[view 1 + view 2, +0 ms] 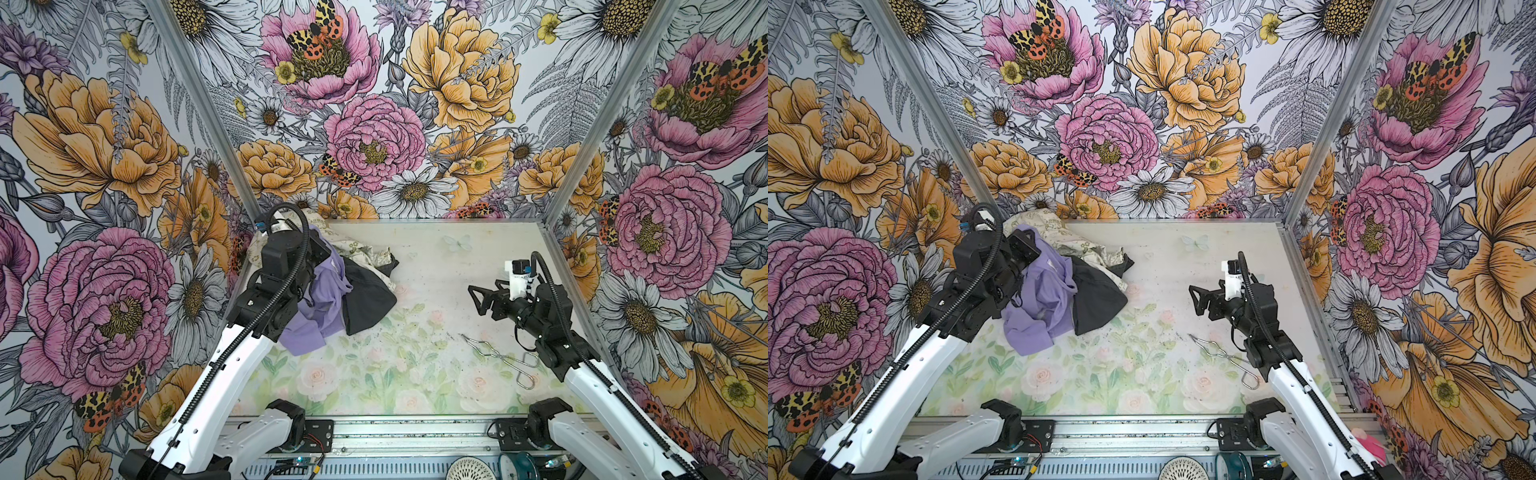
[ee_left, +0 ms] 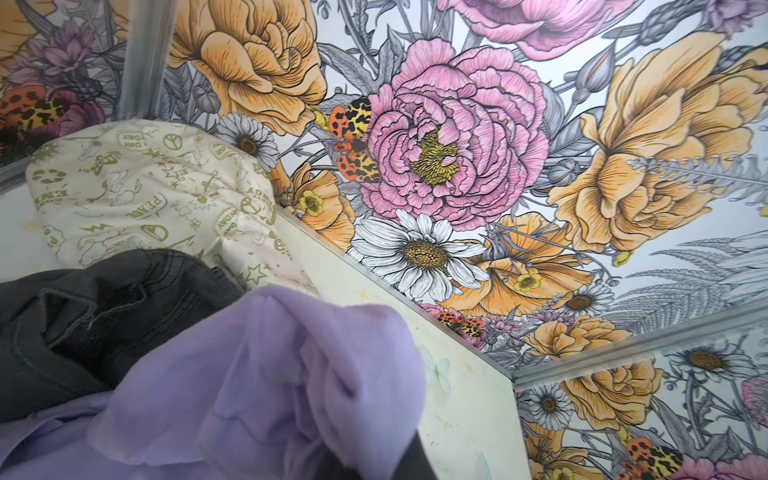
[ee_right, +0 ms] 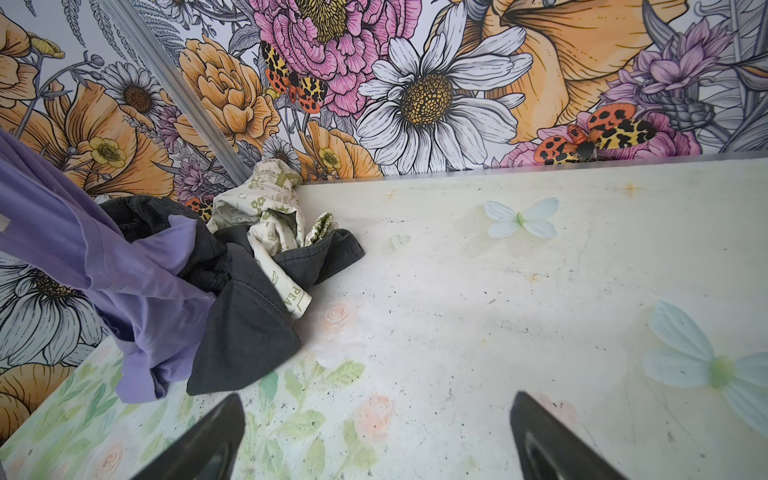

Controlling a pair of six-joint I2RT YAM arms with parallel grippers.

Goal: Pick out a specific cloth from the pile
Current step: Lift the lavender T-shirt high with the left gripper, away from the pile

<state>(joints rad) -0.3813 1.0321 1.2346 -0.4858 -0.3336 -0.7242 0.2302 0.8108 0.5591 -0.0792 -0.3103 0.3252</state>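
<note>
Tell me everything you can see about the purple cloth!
The purple cloth is plain lavender, thin and soft-looking, with a stitched hem and lots of wrinkles. It is bunched up and partly lifted. The shut left gripper holds its upper part, and the rest hangs down in folds. Its lower end rests on the flowery table, on the left side in both top views. It lies against the black garment beside it.

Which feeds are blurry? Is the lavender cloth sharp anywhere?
Left wrist view: the lavender cloth fills the near field, soft and blurred. Right wrist view: cloth sharp; the right gripper shows dark, unfocused jaws at the frame edge. Both top views: even light, no glare, cloth crisp.
</note>
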